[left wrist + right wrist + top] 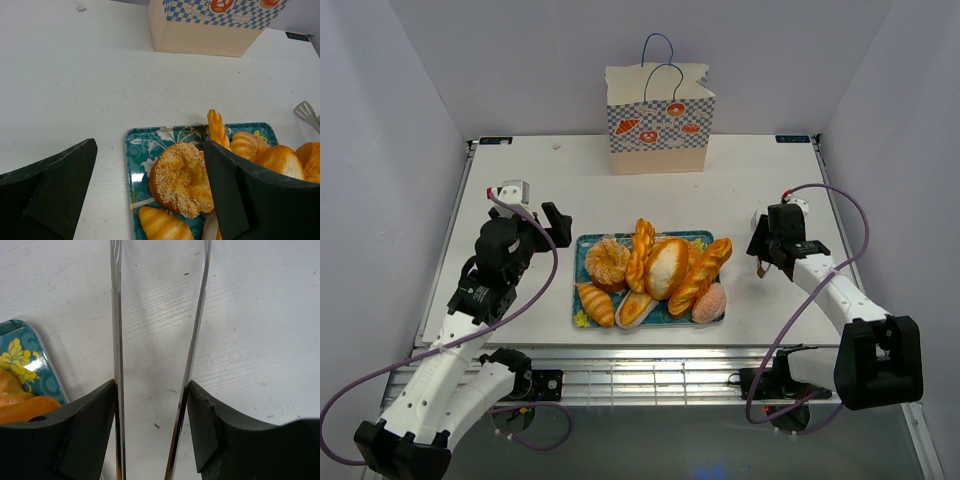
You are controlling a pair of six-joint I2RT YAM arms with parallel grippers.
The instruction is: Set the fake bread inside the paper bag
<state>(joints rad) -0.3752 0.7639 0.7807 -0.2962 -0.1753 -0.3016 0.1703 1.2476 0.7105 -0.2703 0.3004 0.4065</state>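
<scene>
**Fake bread** (655,270): glossy golden toy pastries, heaped together on a teal floral tray (30,355) at the middle of the white table (520,170). None is in a gripper.
- sesame-crusted ring (608,262), at the tray's left end
- croissant (596,303), in the near-left corner
- twisted stick (640,255), leaning across the pile beside the ring
- pale round bun (667,267), at the centre
- baguette (702,275), lying diagonally on the right
- pink-topped bun (710,302), in the near-right corner

**Paper bag** (660,125): tan kraft with blue cord handles and a blue-white checkered band. It stands upright with its mouth open at the far edge of the table, well apart from the tray.

**Left gripper** (150,150): jaws spread wide, nothing between them. It is poised just left of the tray, facing the ring.

**Right gripper** (152,385): to the right of the tray, partly closed. Its fingers press against the outer faces of the two arms of the metal tongs (116,315), which run forward over the bare tabletop.
</scene>
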